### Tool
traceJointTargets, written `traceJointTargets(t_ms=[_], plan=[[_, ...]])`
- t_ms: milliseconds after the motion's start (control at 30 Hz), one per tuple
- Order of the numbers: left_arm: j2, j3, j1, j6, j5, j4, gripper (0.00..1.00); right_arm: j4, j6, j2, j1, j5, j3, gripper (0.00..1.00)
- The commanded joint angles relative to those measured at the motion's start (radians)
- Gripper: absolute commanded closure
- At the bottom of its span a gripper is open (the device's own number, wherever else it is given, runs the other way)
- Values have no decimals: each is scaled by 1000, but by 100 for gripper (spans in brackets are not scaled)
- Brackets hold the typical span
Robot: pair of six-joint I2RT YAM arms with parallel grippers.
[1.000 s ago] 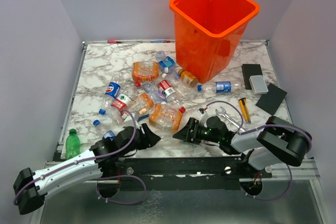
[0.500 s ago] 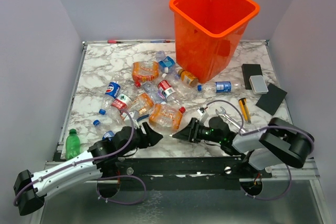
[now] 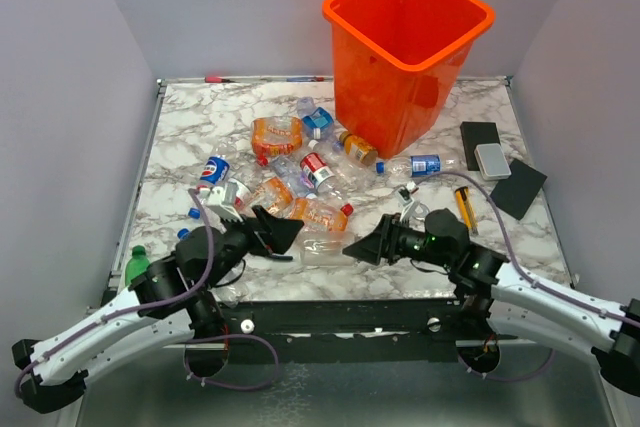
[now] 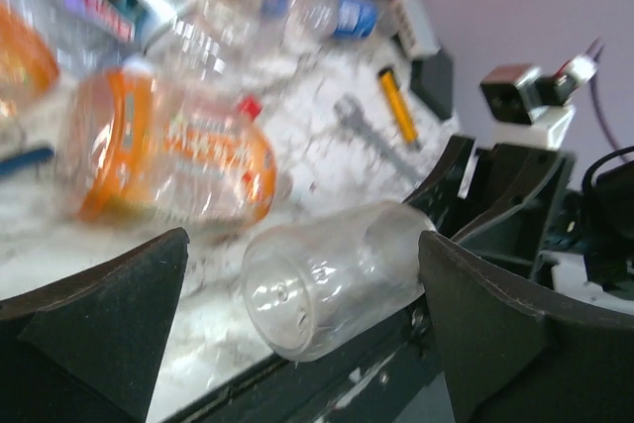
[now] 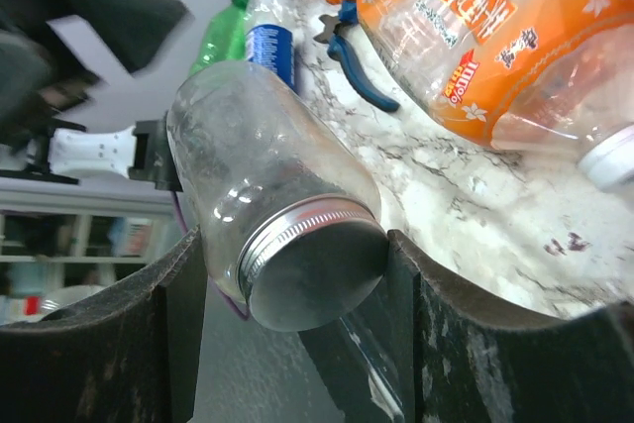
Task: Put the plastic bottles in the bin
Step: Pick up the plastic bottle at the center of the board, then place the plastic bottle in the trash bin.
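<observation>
At the far left of the marble surface (image 3: pixel 190 117), near the front corner, sits a green bottle (image 3: pixel 136 265). Just right of it the left fingers (image 4: pixel 109 314) are spread wide. They stand on either side of a clear bottle (image 5: pixel 263 175) without touching it, and its round base faces the left wrist camera. Behind them loose bottles lie scattered on the surface, outside the bin. They include a blue-labelled bottle (image 3: pixel 213 169), a crushed orange bottle (image 3: pixel 277 134) farther back, a red-labelled bottle (image 3: pixel 315 169), and a large orange-labelled bottle (image 3: pixel 318 213) nearest the arms. Blue-handled pliers (image 5: pixel 357 76) lie just beside that last one. The clear bottle lies level between the two arms at the near edge of the surface; it is lifted clear of the surface. The right fingers (image 5: pixel 466 344) are clamped on its silver-capped end, one on each side of the cap. Farther back and right of centre stands the bin (image 3: pixel 390 97), upright, bright orange, its open mouth well above everything else. More bottles crowd its left foot, and a small blue-label bottle (image 3: pixel 424 164) lies at its near right corner. Right of the right fingers a steel wrench (image 4: pixel 369 131) and a yellow-handled tool (image 3: pixel 464 205) lie on the surface. Beyond them, toward the right edge, are a black block (image 3: pixel 480 135), a grey box (image 3: pixel 492 160) touching it, and a black pad (image 3: pixel 517 187).
</observation>
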Motion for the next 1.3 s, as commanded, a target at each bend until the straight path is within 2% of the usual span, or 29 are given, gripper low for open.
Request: traceJointTargets(t_ms=[0,67,133,233,300,467,767,1067,1267], plan=[[18,209,0,420,-69,9,1,-501,-223,-22,3,27,234,80],[81,309,0,605,80,8,1,-634,-307,22,3,-7,351,80],[185,426,0,748,283,-62,1,-747,-387,72,3,-36,477,80],[383,595,0,893,590,-229,1,-883,-508,151,3,-93,648,80],[498,674,1,969,684,-333,1,-965,-572,201,3,-100,778,80],[651,785,-1,1104,726,-482,1,-1084,-670,291,3,-79,968,80],[651,787,0,1140,723,-505,1,-1133,-724,342,3,-80,1073,80],[630,685,0,1067,757,-356,1,-1045,-700,327,3,-138,1068,80],[667,661,0,1053,783,-319,1,-992,-678,319,3,-198,1061,81]])
